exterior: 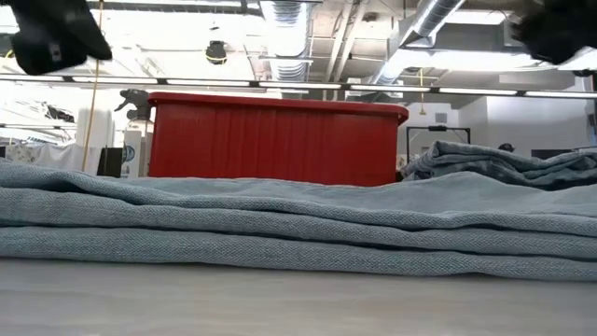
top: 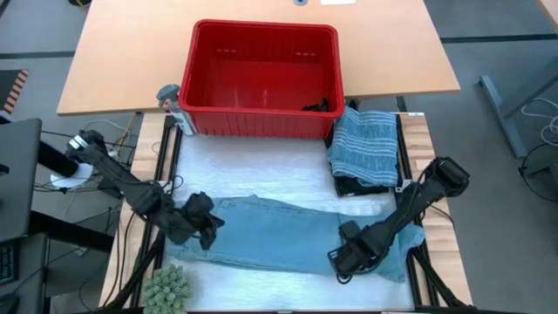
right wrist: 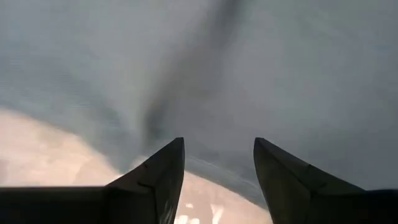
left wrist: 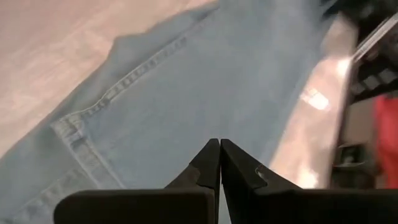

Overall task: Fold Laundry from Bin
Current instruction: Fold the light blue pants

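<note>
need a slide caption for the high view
Both grippers, left shut and right open, over folded light blue jeans; striped garment stacked beside the red bin.

Folded light-blue jeans (top: 288,235) before red bin (top: 261,83)

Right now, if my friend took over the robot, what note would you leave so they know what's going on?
Left gripper: shut, empty, over the left end of the light blue jeans.
Right gripper: open, holding nothing, low over the jeans' right end.
The jeans lie in a folded strip across the white mat.
The striped grey-blue garment sits folded on a dark garment at the right, beside the red bin.
A dark item is in the bin's corner.
Done: one stack folded.
Left: finish folding the jeans, then probably that last item.
</note>
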{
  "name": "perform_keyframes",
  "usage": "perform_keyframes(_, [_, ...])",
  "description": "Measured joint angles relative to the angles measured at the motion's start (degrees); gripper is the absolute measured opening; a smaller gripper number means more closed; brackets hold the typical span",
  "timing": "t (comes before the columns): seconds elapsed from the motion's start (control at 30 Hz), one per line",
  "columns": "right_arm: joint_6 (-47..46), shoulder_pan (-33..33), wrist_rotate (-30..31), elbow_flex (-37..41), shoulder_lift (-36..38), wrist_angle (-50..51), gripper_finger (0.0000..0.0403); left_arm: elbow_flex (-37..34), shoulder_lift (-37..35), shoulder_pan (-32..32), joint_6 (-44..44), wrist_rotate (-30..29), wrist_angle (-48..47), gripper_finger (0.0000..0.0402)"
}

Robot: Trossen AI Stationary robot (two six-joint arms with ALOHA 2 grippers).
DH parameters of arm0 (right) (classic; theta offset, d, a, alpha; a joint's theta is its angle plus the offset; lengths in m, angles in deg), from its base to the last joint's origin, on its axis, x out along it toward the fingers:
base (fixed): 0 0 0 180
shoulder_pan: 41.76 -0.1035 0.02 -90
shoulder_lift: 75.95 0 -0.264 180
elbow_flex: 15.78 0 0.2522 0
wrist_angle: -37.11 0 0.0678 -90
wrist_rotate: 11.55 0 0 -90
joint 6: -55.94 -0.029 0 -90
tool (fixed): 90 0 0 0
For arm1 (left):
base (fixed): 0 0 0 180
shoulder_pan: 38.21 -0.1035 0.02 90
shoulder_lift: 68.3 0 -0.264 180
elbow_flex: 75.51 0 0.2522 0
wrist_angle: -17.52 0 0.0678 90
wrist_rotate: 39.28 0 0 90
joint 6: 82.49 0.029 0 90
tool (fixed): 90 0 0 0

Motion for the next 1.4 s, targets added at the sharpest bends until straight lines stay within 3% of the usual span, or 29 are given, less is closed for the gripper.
perform_keyframes(0.27, [-14.2, -5.3, -6.6, 0.0, 0.2, 11.1, 0.0219, -0.1, 5.4, -4.5, 7.6, 6.7, 5.5, 0.0000])
perform_keyframes(0.47, [-15.6, -6.6, -7.0, -1.4, 3.4, 20.0, 0.0219, -0.1, 5.2, -8.3, 10.4, 11.0, 12.5, 0.0000])
perform_keyframes(0.73, [-14.4, -8.5, -7.2, -1.5, 5.6, 27.4, 0.0219, -0.1, 9.3, -12.7, 13.9, 16.7, 13.0, 0.0000])
perform_keyframes(1.1, [-18.5, -10.0, -11.2, 10.0, 6.0, 16.7, 0.0219, -0.1, 13.7, -12.8, 14.6, 18.8, 17.0, 0.0000])
perform_keyframes(1.4, [-20.8, -10.4, -13.1, 17.2, 10.7, 7.9, 0.0214, -0.1, 13.6, -12.9, 14.4, 18.9, 19.8, 0.0000])
